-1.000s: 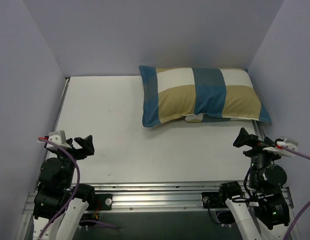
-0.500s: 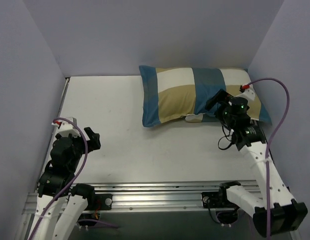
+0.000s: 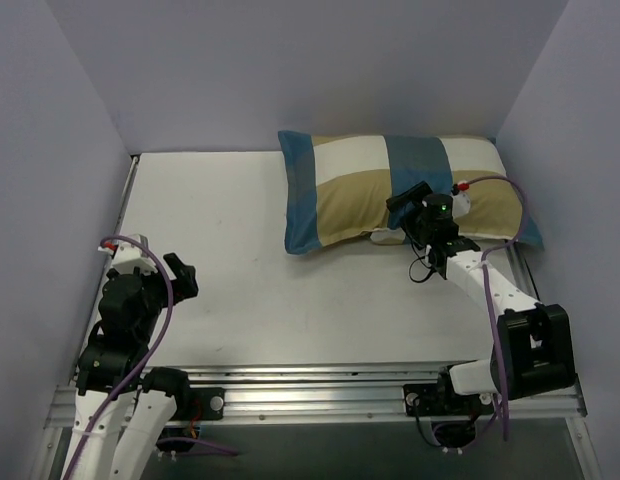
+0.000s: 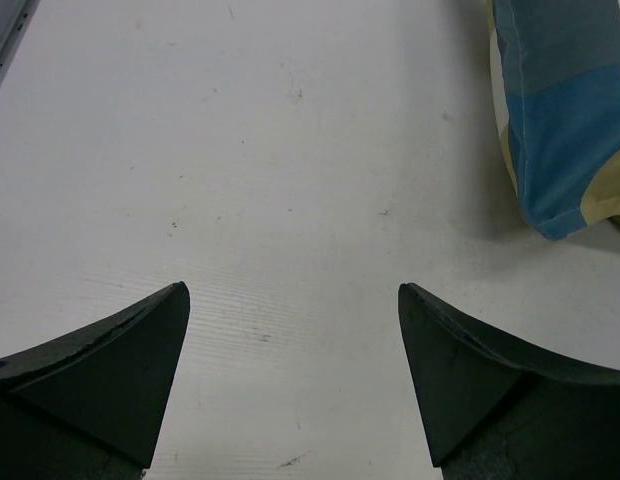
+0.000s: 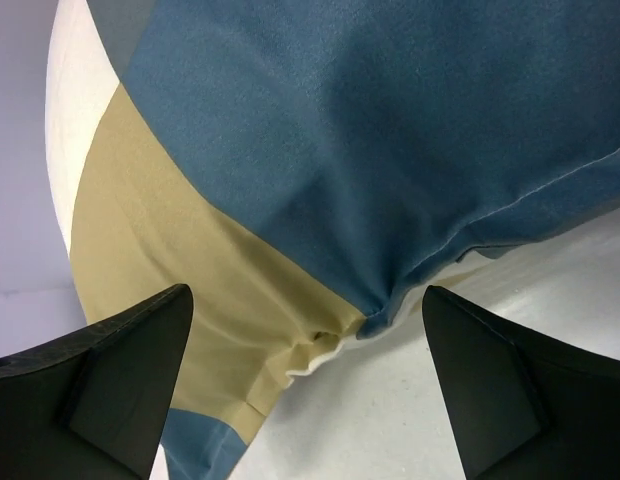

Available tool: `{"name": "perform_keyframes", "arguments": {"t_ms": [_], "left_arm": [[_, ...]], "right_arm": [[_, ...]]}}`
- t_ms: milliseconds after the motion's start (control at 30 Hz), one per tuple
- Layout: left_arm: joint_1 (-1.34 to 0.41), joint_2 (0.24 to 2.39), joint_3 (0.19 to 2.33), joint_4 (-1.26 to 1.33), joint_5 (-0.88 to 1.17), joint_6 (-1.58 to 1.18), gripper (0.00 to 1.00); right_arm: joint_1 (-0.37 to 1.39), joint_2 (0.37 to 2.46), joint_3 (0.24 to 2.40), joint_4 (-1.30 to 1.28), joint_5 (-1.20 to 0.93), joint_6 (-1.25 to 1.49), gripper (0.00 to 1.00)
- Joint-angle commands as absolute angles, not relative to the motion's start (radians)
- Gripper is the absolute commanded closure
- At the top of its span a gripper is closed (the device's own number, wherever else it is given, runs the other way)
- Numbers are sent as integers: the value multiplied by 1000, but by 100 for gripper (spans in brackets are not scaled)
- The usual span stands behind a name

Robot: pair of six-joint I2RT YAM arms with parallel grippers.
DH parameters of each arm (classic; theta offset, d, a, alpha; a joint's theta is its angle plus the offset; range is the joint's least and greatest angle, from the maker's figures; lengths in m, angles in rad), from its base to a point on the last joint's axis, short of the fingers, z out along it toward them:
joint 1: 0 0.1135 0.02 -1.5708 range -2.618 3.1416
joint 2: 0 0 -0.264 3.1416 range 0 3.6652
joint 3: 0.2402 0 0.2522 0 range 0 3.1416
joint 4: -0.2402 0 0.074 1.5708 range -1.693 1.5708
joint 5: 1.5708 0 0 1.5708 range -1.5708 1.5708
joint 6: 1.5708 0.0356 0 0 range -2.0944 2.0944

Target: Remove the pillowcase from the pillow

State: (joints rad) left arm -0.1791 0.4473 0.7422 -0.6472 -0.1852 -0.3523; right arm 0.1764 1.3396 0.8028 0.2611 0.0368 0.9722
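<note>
Right gripper (image 5: 305, 295) poised at the pillowcase (image 3: 400, 195), fingers spread wide!
The checked pillowcase lies at the table's (image 3: 240, 270) far right corner, with its patterned underside peeking out at its near edge. The right gripper holds nothing. The left gripper (image 4: 293, 290) hangs by the near left corner, fingers wide too.

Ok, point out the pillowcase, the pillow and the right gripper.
pillowcase (image 3: 340, 205), top view, tan block.
pillow (image 3: 388, 237), top view, inside the pillowcase.
right gripper (image 3: 406, 197), top view, between its fingertips.
</note>
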Motion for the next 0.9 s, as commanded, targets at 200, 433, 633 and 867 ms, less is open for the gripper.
{"name": "perform_keyframes", "arguments": {"t_ms": [200, 433, 633, 867], "left_arm": [[-166, 457, 752, -621, -158, -350, 6], [-166, 460, 752, -620, -152, -348, 5], [-166, 466, 750, -620, -150, -347, 6], [-163, 471, 752, -620, -152, -345, 5]], "right_arm": [[179, 1393, 721, 373, 86, 1121, 11], [181, 1485, 683, 534, 83, 1115, 15], [181, 1610, 701, 707, 22, 1065, 37], [233, 1614, 655, 762, -43, 1006, 100]]}}
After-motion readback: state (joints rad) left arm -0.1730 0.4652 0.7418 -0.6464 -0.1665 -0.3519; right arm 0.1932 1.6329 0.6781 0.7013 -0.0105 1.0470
